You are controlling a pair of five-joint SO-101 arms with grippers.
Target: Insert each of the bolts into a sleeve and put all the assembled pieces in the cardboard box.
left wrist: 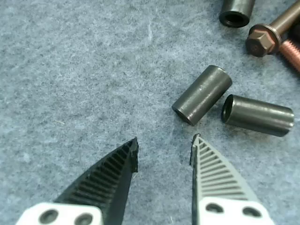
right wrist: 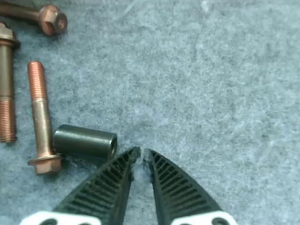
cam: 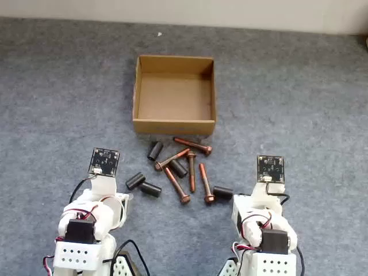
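Observation:
An open cardboard box (cam: 137, 95) sits empty at mid-table. In front of it lie several copper bolts (cam: 192, 145) and several loose black sleeves (cam: 154, 150), none joined. In the left wrist view my left gripper (left wrist: 164, 143) is open just short of two sleeves, one (left wrist: 202, 94) right off its light fingertip (left wrist: 195, 140) and another (left wrist: 258, 115) beside it. In the right wrist view my right gripper (right wrist: 142, 153) is shut on nothing, its tips next to a sleeve (right wrist: 84, 141) that lies against a bolt (right wrist: 41, 117).
Grey carpet covers the table. The left arm (cam: 92, 218) and right arm (cam: 264, 221) sit at the near edge, either side of the parts pile. Bare carpet lies to the left, to the right and beyond the box.

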